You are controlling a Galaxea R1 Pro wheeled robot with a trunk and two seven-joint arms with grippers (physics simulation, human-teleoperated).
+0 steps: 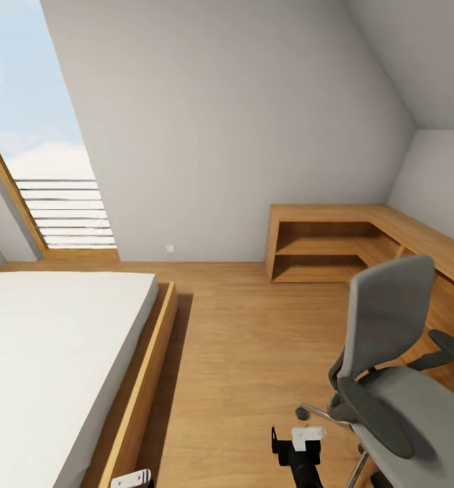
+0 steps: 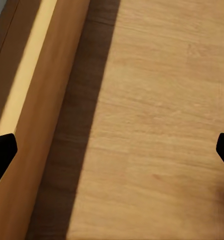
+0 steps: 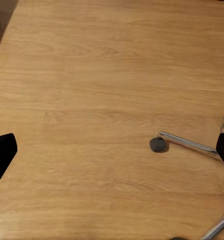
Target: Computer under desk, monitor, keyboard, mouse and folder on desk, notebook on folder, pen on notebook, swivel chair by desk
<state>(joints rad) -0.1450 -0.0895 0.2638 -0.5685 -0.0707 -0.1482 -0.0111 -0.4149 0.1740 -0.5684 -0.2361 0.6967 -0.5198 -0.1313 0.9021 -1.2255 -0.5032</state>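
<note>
Right end effector [image 3: 112,155]: fingers wide apart, empty, over bare floor [image 1: 254,339]; left end effector [image 2: 112,155] same, beside bed frame [image 2: 36,125]. Swivel chair [image 1: 396,379] just right of right end effector, seat looks empty. Nothing visibly arranged yet; chair not positioned.

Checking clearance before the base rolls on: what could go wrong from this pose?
1. The swivel chair sits close on the robot's right; a castor and chrome leg lie on the floor near the right gripper, so driving or swinging that arm might knock the chair away.
2. The bed frame edge runs close to the left gripper; a leftward turn could clip it.
3. The chair's seat looks bare, no folder visible, so a search may be needed.
</note>
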